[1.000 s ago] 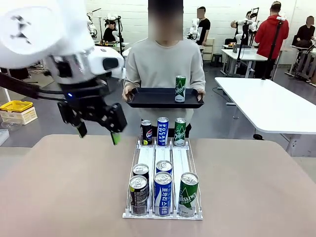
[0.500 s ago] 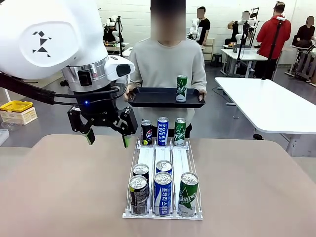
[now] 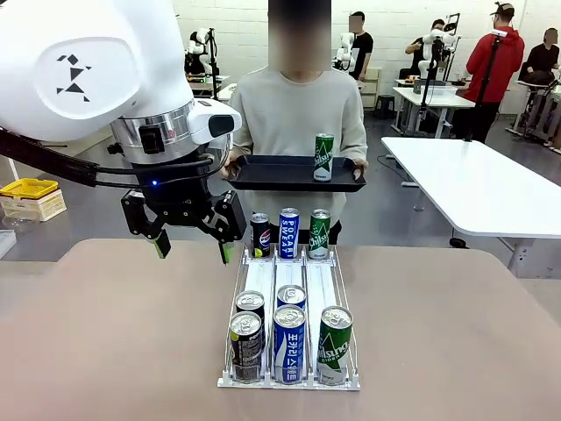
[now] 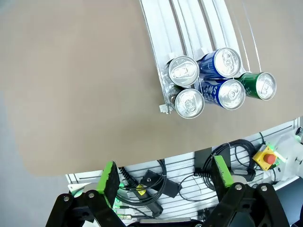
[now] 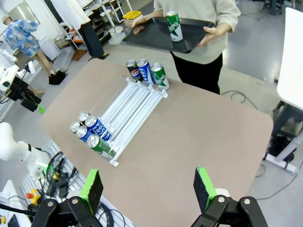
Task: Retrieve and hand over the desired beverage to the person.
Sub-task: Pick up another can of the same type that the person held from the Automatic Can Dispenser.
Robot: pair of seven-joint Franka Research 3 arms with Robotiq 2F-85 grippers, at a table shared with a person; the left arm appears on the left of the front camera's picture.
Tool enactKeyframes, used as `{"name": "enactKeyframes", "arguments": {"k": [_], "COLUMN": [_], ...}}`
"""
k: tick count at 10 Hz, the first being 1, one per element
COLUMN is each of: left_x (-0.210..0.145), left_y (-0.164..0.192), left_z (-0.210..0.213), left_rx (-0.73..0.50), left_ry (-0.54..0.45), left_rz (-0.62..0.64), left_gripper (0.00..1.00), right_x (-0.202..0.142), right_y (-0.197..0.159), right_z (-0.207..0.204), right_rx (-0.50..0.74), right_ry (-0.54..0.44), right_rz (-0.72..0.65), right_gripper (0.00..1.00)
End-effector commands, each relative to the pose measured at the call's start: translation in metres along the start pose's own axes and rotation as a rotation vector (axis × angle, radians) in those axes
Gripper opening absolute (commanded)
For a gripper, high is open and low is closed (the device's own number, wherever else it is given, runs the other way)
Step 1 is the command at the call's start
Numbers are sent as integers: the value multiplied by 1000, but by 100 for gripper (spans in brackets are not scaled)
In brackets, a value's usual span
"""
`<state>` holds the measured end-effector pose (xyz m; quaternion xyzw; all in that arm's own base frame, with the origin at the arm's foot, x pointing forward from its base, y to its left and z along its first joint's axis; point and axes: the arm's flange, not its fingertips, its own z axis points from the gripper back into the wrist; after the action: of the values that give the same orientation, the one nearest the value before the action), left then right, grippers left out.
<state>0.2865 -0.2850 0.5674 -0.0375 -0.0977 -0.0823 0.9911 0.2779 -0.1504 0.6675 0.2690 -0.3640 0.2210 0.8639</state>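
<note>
Left claw point(image 3: 193, 248): spread wide and empty, fingers pointing down over the bare table point(image 3: 114, 333), just left of the far end of the can rack point(image 3: 260, 276).
Right claw point(image 5: 148, 188): also spread wide and empty, held high and well apart from the rack.
Drinks: a black cola can point(image 3: 260, 235), a blue can point(image 3: 288, 232) and a green can point(image 3: 319, 233) stand side by side at the rack's far end. Five more cans crowd its near end.
Person point(image 3: 298, 114): stands at the far side holding a black tray point(image 3: 263, 173) level, with a lone green can point(image 3: 323, 157) upright on it.
Doing the step well: this looks like a reach toward the far row. Centre over one can, put a finger on either side clear of its close neighbours, grip below the rim and lift straight up.
Hard to make out: nothing shows which drink is wanted. The labels on the two near dark cans are hard to read.
</note>
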Motion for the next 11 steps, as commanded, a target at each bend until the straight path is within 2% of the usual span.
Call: {"name": "enactKeyframes", "arguments": {"k": [1,3,4,6,8,11], "left_x": [-1,0,-5,-8,-6,-2], "left_y": [3,0,-10,-34,-48,-52], "left_z": [2,0,-9,-27,-48,-82], "left_rx": [10,0,0,72,89,92], "left_ry": [1,0,36,113,132,62], "left_rz": [-8,0,17,82,170,174], "left_gripper": [100,100,100,100,100,100], "right_x": [2,2,2,2,2,2], "right_y": [-3,-3,-3,-3,-3,-3], "right_z": [0,0,0,0,0,0], "right_rx": [-3,-3,-3,-3,-3,-3], "right_ry": [5,5,5,5,5,5], "right_rz": [-4,-4,-4,-4,-4,-4], "right_gripper": [100,100,100,100,100,100]}}
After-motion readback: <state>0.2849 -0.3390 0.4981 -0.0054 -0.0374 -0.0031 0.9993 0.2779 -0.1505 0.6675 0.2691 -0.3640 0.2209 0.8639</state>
